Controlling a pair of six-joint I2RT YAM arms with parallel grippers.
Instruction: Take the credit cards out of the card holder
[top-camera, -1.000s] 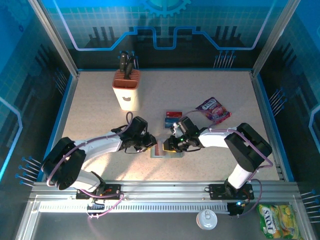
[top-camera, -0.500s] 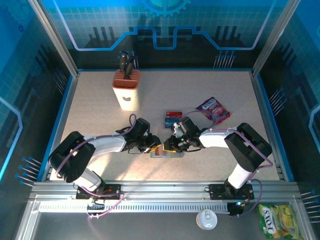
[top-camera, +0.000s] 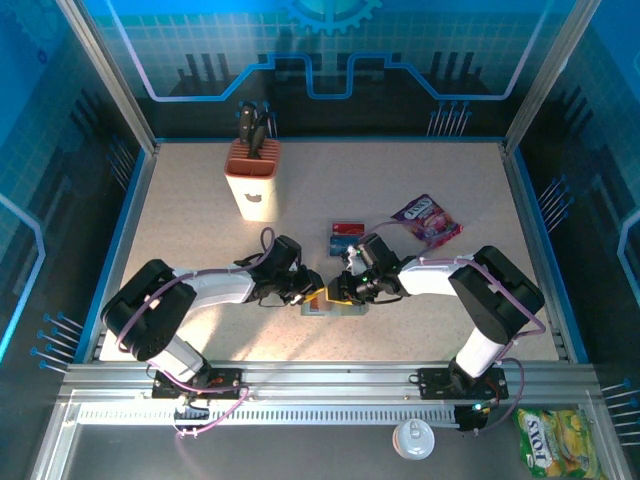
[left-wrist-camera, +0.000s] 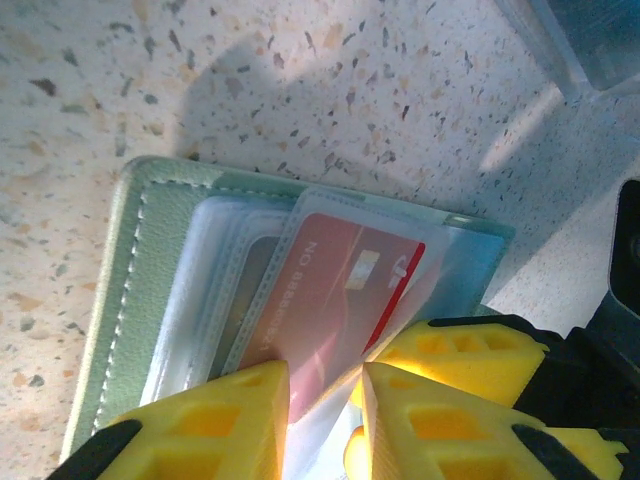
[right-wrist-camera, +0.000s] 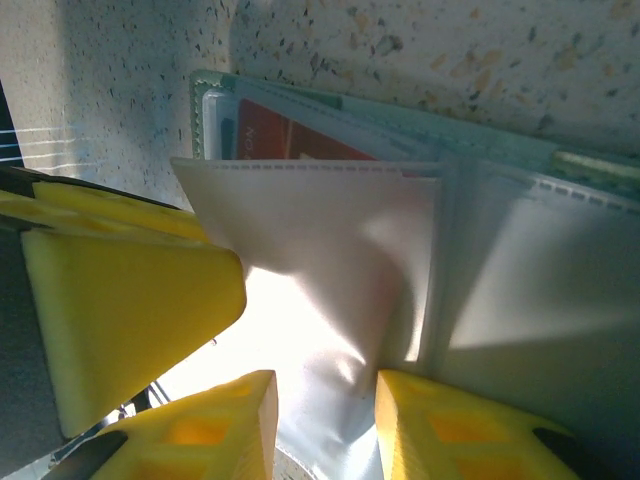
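Left wrist | left gripper (left-wrist-camera: 326, 395) fingers straddle card (left-wrist-camera: 335, 290) end, likely to draw it from holder (left-wrist-camera: 118, 300) | right gripper (right-wrist-camera: 325, 400) is part open at sleeve (right-wrist-camera: 320, 260), apparently baring the card.

White arm shells (top-camera: 430, 272), black joints, purple cables; yellow ribbed tool fingers (left-wrist-camera: 200, 425).

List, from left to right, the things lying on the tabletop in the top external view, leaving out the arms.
knife block → card holder → purple snack packet
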